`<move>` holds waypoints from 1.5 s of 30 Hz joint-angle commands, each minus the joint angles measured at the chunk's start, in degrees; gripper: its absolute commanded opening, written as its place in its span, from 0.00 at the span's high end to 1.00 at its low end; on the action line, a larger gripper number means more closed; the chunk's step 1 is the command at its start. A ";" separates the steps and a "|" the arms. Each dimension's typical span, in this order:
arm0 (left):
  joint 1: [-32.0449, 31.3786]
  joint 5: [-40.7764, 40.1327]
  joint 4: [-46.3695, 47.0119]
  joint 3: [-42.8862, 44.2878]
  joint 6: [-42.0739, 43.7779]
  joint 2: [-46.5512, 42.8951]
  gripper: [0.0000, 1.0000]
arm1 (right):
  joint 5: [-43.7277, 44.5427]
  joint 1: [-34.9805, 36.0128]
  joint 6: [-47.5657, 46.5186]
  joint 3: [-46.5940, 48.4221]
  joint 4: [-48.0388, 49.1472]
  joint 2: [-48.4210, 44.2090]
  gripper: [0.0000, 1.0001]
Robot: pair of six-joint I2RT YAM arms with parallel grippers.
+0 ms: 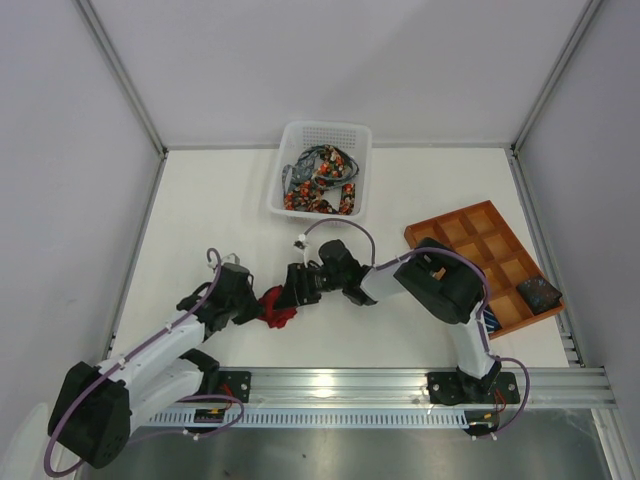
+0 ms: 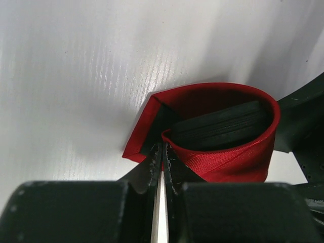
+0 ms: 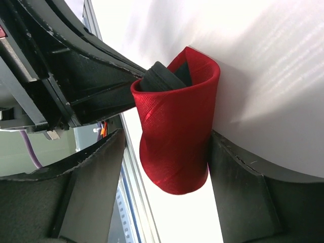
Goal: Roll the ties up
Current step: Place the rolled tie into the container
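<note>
The plain deep red tie [image 1: 279,306] lies between my two grippers near the table's front, curled into a loose roll. In the left wrist view the roll [image 2: 238,157] has something dark and ribbed inside it; I cannot tell what it is. My left gripper [image 2: 163,152] is shut on the tie's inner edge, and it shows in the top view [image 1: 256,304]. My right gripper [image 3: 167,136] is open around the roll [image 3: 174,131]. The roll touches the right finger [image 3: 238,187] and stands apart from the left finger. Dark floral ties [image 1: 322,181] lie in the basket. A navy tie [image 1: 537,293] sits rolled in the tray.
The white perforated basket [image 1: 288,150] stands at the back centre. The orange-brown gridded tray [image 1: 470,230] lies at the right, close to the right arm. An aluminium rail [image 1: 400,380] runs along the front edge. Grey walls enclose the table.
</note>
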 commanded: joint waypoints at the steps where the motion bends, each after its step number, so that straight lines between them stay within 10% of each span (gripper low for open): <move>1: 0.38 0.85 2.74 -0.41 -0.24 0.68 0.92 | 0.39 1.07 -2.65 0.80 -6.60 3.27 0.30; 15: 0.38 -0.56 2.83 -0.32 -0.07 1.83 0.91 | -2.60 1.25 -5.37 3.44 -8.71 6.70 0.37; 30: 0.38 -1.61 -0.85 1.79 0.29 -1.76 0.82 | -0.14 0.81 -3.35 2.65 -9.41 3.01 0.82; 35: 0.38 -3.19 -2.88 2.49 0.02 -8.01 0.79 | 3.54 0.02 -4.41 3.09 -18.71 -3.12 1.00; 45: 0.38 1.45 -0.43 3.72 0.11 -12.24 0.77 | 13.22 -10.43 -6.86 0.63 -44.73 -22.29 1.00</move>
